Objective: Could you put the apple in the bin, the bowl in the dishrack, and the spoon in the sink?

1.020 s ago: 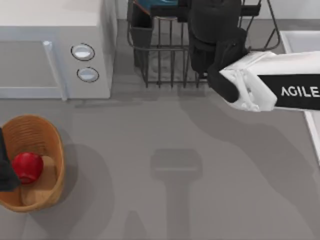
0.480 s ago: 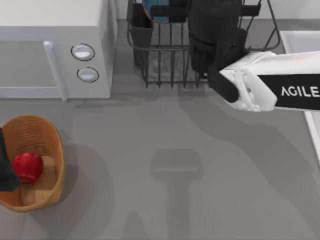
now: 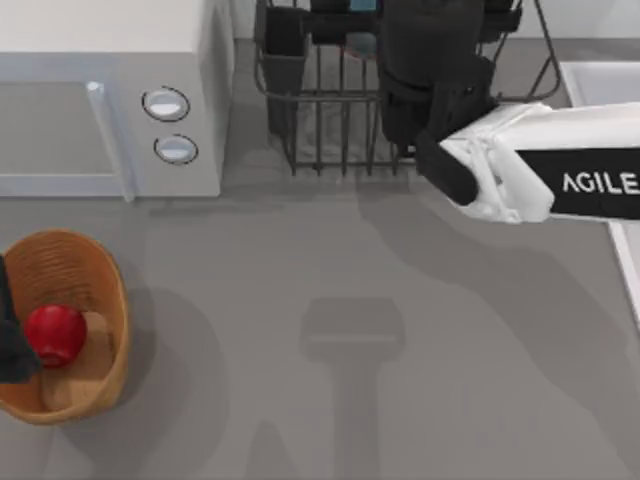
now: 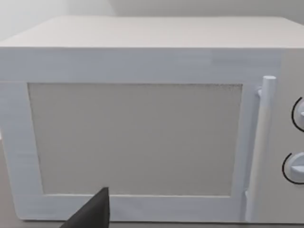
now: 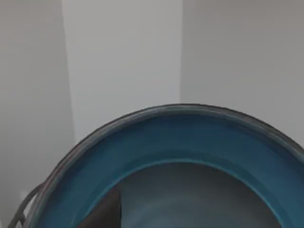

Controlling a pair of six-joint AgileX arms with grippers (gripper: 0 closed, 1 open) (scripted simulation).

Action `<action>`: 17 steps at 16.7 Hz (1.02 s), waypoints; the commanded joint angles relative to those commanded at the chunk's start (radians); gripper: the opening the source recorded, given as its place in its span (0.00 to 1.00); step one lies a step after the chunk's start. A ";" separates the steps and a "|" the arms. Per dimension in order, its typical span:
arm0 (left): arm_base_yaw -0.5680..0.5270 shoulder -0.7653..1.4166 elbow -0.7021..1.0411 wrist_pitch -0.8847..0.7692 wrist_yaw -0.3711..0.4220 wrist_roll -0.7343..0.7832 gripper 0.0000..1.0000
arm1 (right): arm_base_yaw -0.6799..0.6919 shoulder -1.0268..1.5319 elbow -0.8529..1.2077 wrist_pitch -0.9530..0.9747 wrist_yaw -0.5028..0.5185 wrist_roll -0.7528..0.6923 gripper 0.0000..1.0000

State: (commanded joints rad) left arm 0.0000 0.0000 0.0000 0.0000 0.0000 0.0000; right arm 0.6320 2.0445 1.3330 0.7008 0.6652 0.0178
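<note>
Two AgileX arms share a grey table [image 3: 300, 250], one reaching, one parked. From the right side of the top view, the right arm [image 3: 520, 175] stretches over the dishrack [image 3: 330, 110] at the table's far edge, its dark wrist covering the rack's right half. A sliver of the blue bowl [image 3: 358, 5] shows among the upright bars at the top view's upper edge; in the right wrist view the bowl [image 5: 180, 137] sits close below the camera, rim and grey-blue inside in sight. Whether the right gripper's fingers are apart or together cannot be told. The apple [image 3: 55, 333] lies inside the bin [image 3: 105, 300] at the table's near left, beside the parked left arm [image 3: 10, 340]. A white microwave [image 3: 110, 90] stands far left, and the sink [image 3: 600, 80] edges the right side.
</note>
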 joint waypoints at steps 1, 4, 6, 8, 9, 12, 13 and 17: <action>0.000 0.000 0.000 0.000 0.000 0.000 1.00 | 0.000 0.000 0.000 0.000 0.000 0.000 1.00; 0.000 0.000 0.000 0.000 0.000 0.000 1.00 | 0.002 0.000 0.000 0.000 0.000 0.000 1.00; 0.000 0.000 0.000 0.000 0.000 0.000 1.00 | -0.002 -0.011 -0.010 -0.001 -0.009 0.001 1.00; 0.000 0.000 0.000 0.000 0.000 0.000 1.00 | -0.021 -0.063 -0.059 -0.009 -0.053 0.005 1.00; 0.000 0.000 0.000 0.000 0.000 0.000 1.00 | -0.036 -0.106 -0.099 -0.017 -0.085 0.007 1.00; 0.000 0.000 0.000 0.000 0.000 0.000 1.00 | -0.102 -0.296 -0.268 -0.062 -0.203 0.013 1.00; 0.000 0.000 0.000 0.000 0.000 0.000 1.00 | -0.130 -0.380 -0.338 -0.087 -0.246 0.014 1.00; 0.000 0.000 0.000 0.000 0.000 0.000 1.00 | -0.256 -0.813 -0.655 -0.227 -0.416 0.010 1.00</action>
State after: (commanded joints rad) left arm 0.0000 0.0000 0.0000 0.0000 0.0000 0.0000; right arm 0.3758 1.2318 0.6782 0.4736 0.2491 0.0274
